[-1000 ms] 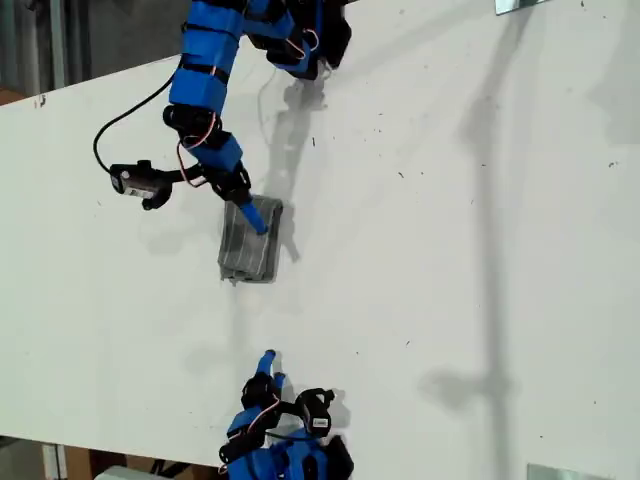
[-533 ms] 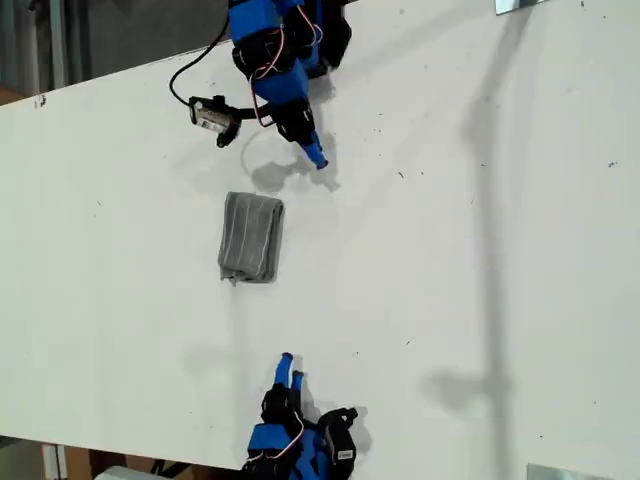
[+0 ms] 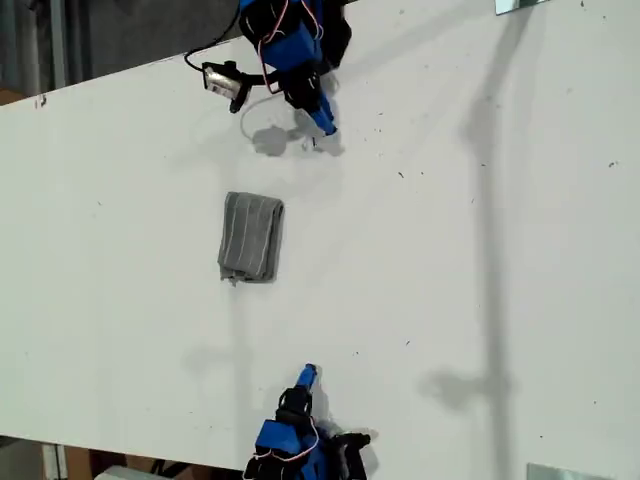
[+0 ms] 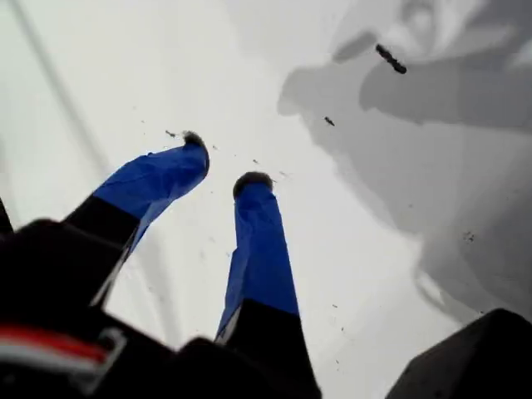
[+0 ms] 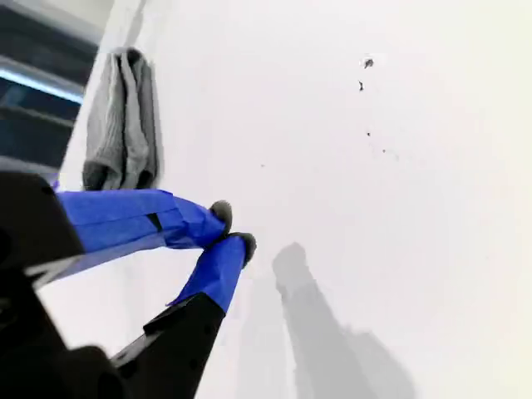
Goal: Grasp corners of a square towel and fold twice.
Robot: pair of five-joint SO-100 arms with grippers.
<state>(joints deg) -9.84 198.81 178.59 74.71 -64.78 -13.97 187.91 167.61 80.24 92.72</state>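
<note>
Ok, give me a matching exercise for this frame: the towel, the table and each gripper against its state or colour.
Things:
1. towel
2. my first gripper
3. my second gripper
4. table

States:
A. white, with small dark specks
B. jaws apart, holding nothing
C. grey, folded into a narrow bundle, nothing touching it
D. jaws together, holding nothing

Pairs: 1-C, 2-B, 3-D, 4-A

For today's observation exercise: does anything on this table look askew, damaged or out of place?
Little stands out. The towel lies folded into a narrow bundle on the white table, its lower edge slightly ragged with one corner poking out. Both claws are clear of it, holding nothing. Small dark specks dot the table.
</note>
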